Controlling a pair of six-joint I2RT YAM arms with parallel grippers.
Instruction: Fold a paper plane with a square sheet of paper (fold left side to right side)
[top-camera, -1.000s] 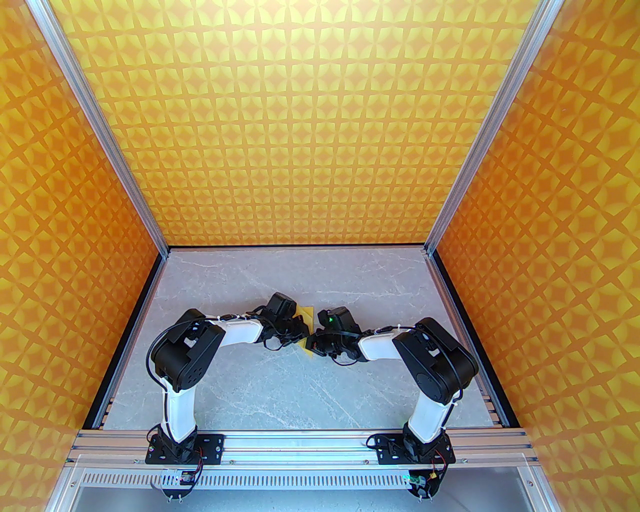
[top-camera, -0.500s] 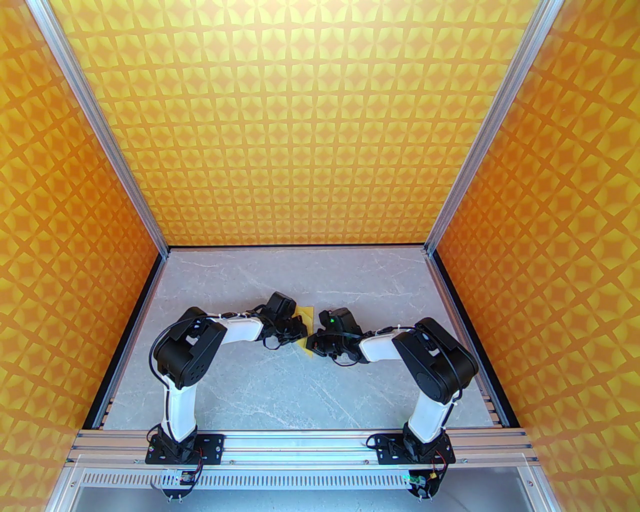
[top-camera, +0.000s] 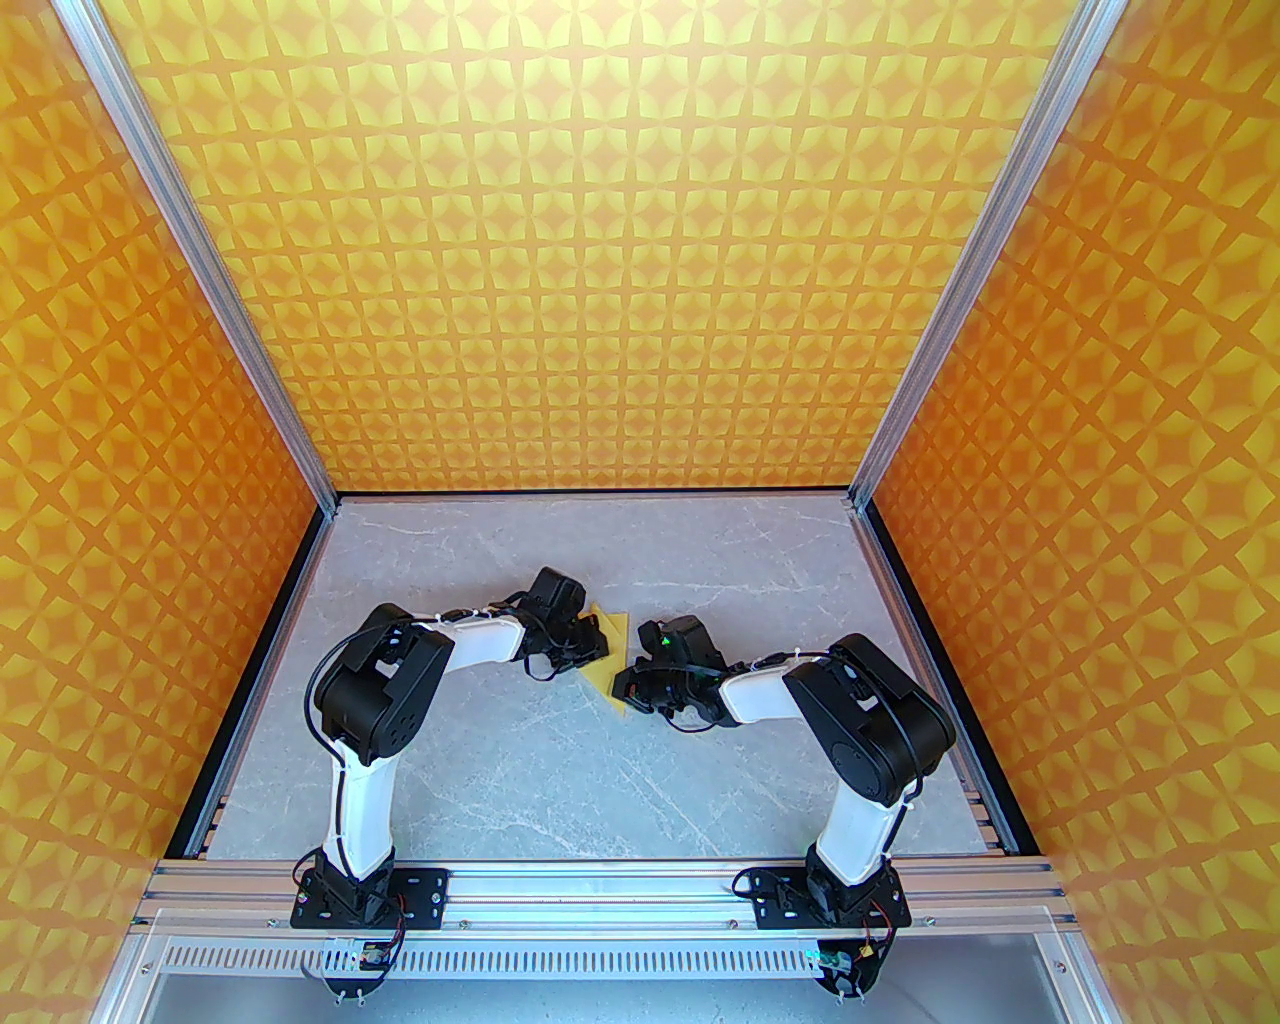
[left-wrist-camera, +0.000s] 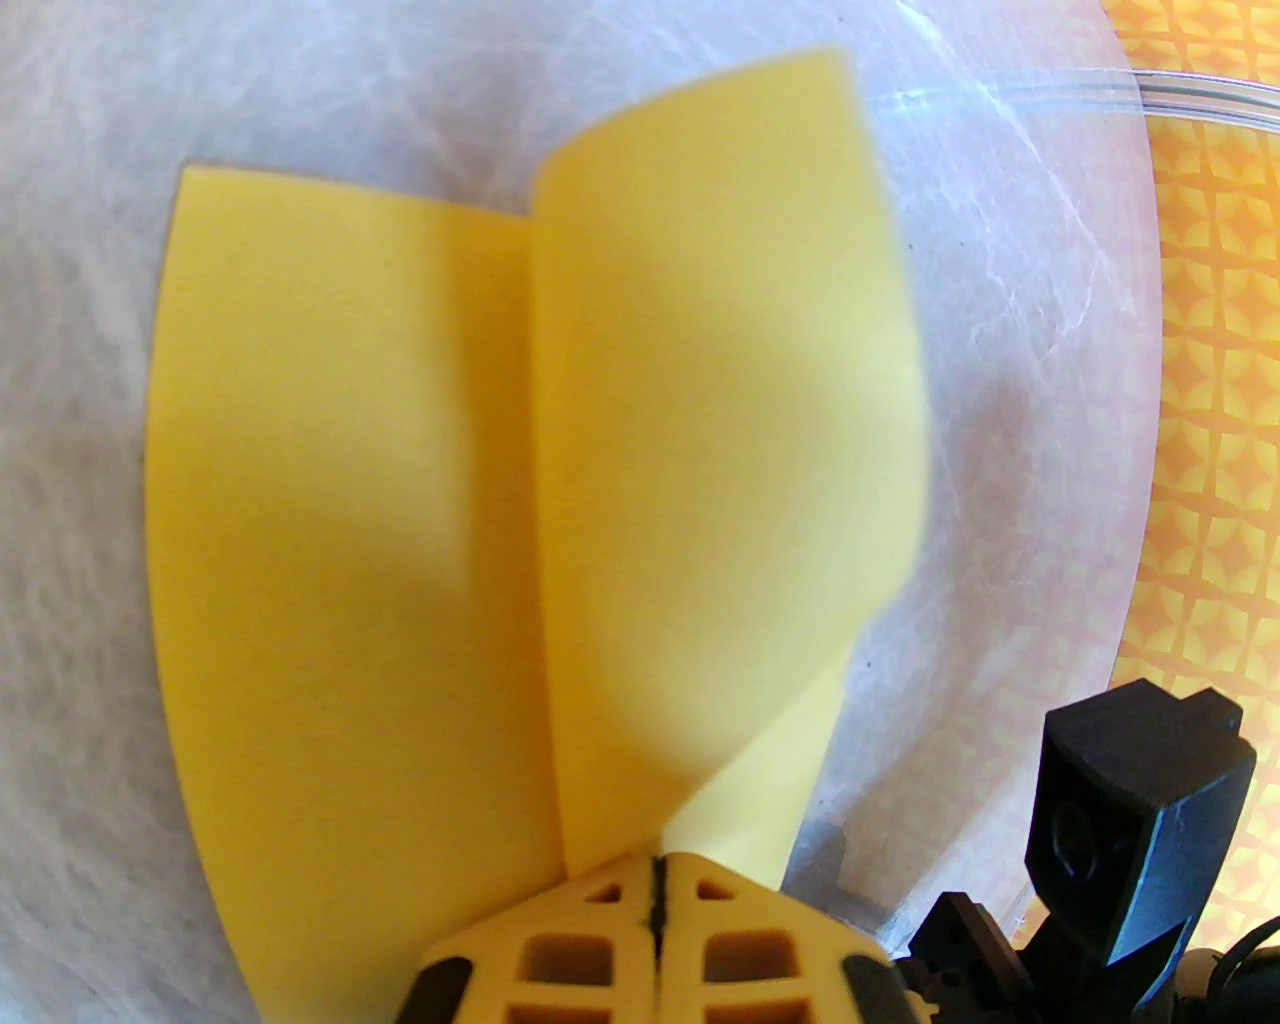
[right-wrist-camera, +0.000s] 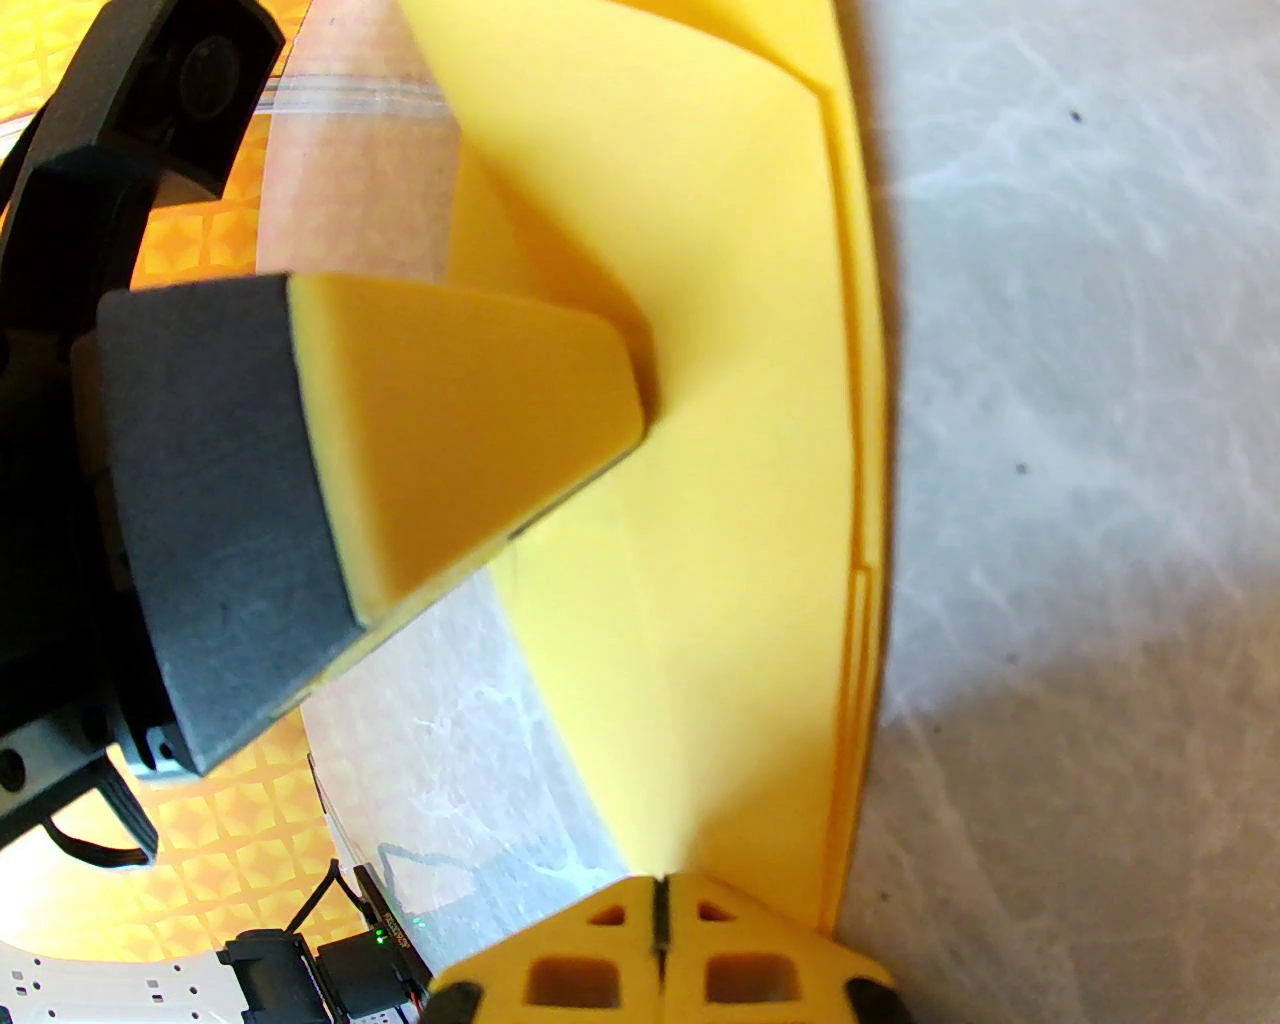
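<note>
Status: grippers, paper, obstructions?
Left gripper shut, pressing down on the yellow paper sheet. Right gripper shut at its edge, grip unclear. Sheet partly folded on the table. Grippers close, not touching.

The left claw (left-wrist-camera: 657, 880) sits at the bottom edge, its yellow fingertips pressed together on the middle part of the square sheet of paper (left-wrist-camera: 340, 520). One half lies flat on the pale marbled desk (left-wrist-camera: 1010, 420). The other half curls upward, blurred. A black housing (left-wrist-camera: 1140, 790) stands at lower right.
</note>
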